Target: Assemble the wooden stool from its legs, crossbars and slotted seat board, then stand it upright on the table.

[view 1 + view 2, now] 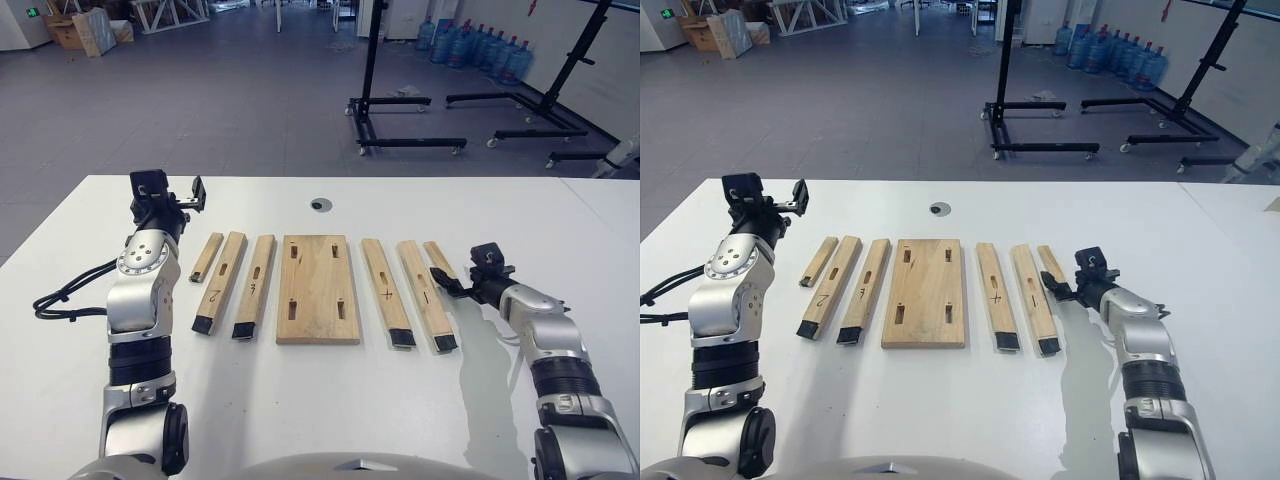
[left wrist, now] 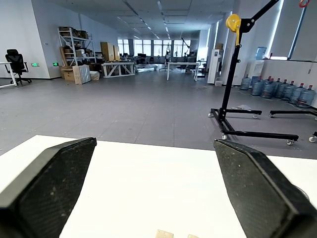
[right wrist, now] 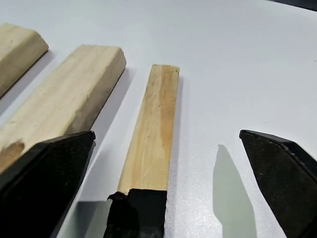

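All the stool parts are lying flat in a row on the white desk (image 1: pixel 400 400), nothing joined up yet. The slotted seat board (image 1: pixel 318 288) is in the middle: a pale rectangular plank with visible grain and four little rectangular slots cut through it.

On each side of it are two long legs and one short crossbar. On the robot's left are the inner left leg (image 1: pixel 254 286), the outer left leg (image 1: pixel 220 282) and then the left crossbar (image 1: pixel 207 256). On its right are the inner right leg (image 1: pixel 387 292), the outer right leg (image 1: pixel 427 295) and the right crossbar (image 1: pixel 440 259) on the outside. The legs are plain light wood with a slot each, pen marks on top, black tips at the near ends and chamfered far ends.

The right hand (image 3: pixel 167 134) is low over the desk with its fingers spread wide, straddling the right crossbar near its dark near end. That crossbar runs straight up between the two textured black fingers (image 3: pixel 44 178). One finger is over towards the outer right leg, the other over bare desk. I can't tell if anything's actually touching.

The left hand (image 2: pixel 154 143) is also spread wide and holding nothing. It's raised above the far-left part of the desk, beyond the left crossbar and well apart from the seat board. There's a small round hole (image 1: pixel 320 204) in the desk just beyond the board.
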